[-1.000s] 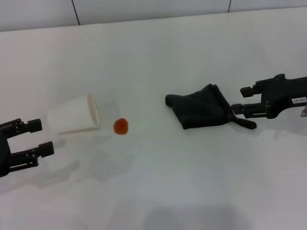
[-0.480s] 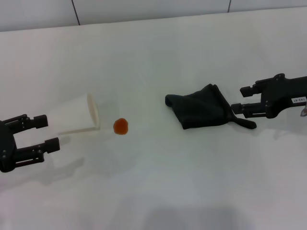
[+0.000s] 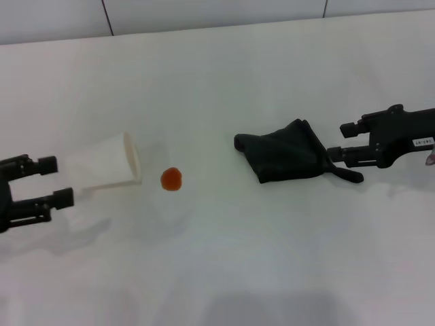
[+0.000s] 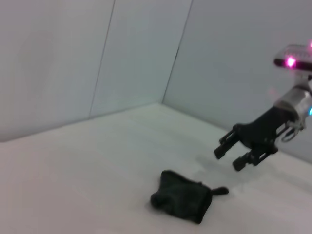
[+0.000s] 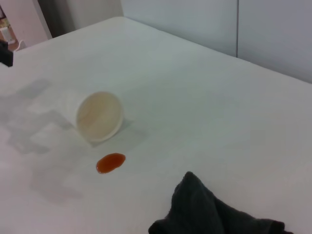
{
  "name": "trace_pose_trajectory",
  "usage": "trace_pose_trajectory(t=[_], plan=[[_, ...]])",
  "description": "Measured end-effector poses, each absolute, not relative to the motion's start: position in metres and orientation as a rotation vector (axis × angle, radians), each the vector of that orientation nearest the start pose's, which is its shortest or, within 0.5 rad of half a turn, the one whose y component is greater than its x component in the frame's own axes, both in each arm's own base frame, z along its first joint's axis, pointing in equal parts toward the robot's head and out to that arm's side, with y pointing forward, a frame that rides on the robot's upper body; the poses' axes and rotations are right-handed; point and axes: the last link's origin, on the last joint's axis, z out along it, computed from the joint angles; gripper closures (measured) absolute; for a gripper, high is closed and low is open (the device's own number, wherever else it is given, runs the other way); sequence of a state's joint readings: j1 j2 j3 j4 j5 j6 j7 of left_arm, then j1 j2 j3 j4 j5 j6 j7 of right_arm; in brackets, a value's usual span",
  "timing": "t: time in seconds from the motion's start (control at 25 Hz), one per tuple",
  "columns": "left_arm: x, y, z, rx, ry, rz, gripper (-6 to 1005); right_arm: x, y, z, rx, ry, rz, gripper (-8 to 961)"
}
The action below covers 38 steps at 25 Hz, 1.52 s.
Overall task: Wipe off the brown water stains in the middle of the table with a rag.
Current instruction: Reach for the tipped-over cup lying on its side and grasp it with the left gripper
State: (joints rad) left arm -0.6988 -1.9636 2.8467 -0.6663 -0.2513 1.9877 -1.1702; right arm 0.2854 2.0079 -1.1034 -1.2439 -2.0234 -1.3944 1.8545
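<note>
The right gripper (image 3: 340,140) hovers spread beside the black rag's (image 3: 285,157) tail, apparently lined up to grab it for the orange-brown stain (image 3: 171,178), while the left gripper (image 3: 56,182) waits open to the left of the tipped paper cup (image 3: 105,165).

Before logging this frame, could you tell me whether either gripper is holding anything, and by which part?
Nothing is held. The right gripper is open beside the rag, and the left gripper is open by the tipped cup.
</note>
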Motion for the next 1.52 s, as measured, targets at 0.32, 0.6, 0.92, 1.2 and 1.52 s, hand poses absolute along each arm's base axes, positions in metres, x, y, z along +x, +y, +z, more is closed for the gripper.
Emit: trace_pose_trajectory(t=[0.32, 0.6, 0.92, 1.2, 1.52], plan=[[-0.282, 0.321, 0.093, -2.860, -0.609, -0.385, 211, 0.259, 0.326, 0.050, -2.643, 0.661, 0.204, 393], [-0.258, 0.346, 0.111, -2.863, -0.499, -0.192, 210, 0.257, 0.325, 0.048, -2.649, 0.661, 0.215, 393], [-0.246, 0.361, 0.095, -2.909, -0.430, -0.010, 209, 0.251, 0.328, 0.045, -2.664, 0.646, 0.224, 393], [-0.242, 0.367, 0.078, -2.915, -0.380, 0.075, 208, 0.249, 0.327, 0.043, -2.675, 0.642, 0.228, 393], [-0.240, 0.370, 0.073, -2.915, -0.354, 0.077, 207, 0.247, 0.328, 0.043, -2.677, 0.635, 0.228, 393]])
